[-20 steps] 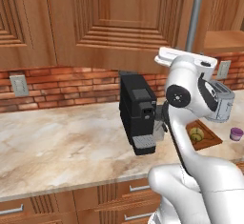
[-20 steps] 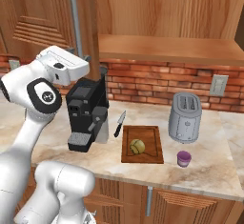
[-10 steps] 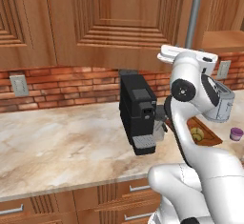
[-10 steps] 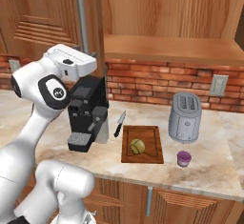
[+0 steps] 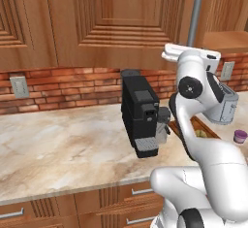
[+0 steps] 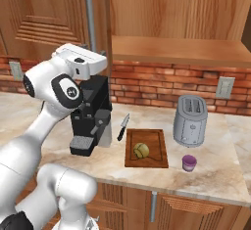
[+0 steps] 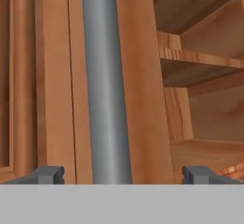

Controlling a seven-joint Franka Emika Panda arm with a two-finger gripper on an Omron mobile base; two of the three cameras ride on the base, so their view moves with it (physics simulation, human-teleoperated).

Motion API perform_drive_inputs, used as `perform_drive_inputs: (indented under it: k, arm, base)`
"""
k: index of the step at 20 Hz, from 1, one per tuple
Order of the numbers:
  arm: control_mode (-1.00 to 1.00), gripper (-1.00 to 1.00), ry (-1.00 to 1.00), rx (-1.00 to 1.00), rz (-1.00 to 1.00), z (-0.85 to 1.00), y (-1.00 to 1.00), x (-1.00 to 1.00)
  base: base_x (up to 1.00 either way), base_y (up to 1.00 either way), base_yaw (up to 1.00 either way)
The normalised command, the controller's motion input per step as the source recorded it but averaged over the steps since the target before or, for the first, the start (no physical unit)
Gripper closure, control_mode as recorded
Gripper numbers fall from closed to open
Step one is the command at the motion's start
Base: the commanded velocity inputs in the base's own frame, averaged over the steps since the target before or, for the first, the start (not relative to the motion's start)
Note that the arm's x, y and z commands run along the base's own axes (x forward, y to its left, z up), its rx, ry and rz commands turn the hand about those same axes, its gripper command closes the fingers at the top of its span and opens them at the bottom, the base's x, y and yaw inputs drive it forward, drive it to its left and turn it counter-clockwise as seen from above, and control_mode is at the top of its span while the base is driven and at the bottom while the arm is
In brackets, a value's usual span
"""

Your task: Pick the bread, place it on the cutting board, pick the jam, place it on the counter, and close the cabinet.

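With the bread (image 6: pixel 141 149) on the board (image 6: pixel 158 150) and the jam (image 6: pixel 189 163) on the counter (image 6: pixel 215 168), the arm has swung right, its gripper (image 7: pixel 122 174) spread wide before the cabinet (image 6: pixel 44 18) door's handle (image 7: pixel 106 82), already swinging the door shut.

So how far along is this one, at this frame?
Done: the bread lies on the cutting board, and the jam stands on the counter. In hand: the open gripper faces the silver handle of the cabinet door. Left: closing it the rest of the way; the shelves are exposed.
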Motion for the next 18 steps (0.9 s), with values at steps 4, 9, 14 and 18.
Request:
perform_drive_inputs:
  k: [4, 9, 14, 18]
  arm:
    - [-1.0, -1.0, 0.0, 0.0, 0.04, 0.0, -0.14, 0.24]
    - [-1.0, -1.0, 0.0, 0.0, 0.04, 0.0, -0.1, 0.22]
    - [-1.0, -1.0, 0.0, 0.0, 0.03, 0.0, -0.06, 0.27]
    - [-1.0, -1.0, 0.03, 0.0, 0.03, 0.0, -0.05, 0.24]
  base:
    - [0.0, 0.0, 0.0]
    - [0.0, 0.0, 0.0]
    - [0.0, 0.0, 0.0]
    - [0.0, 0.0, 0.0]
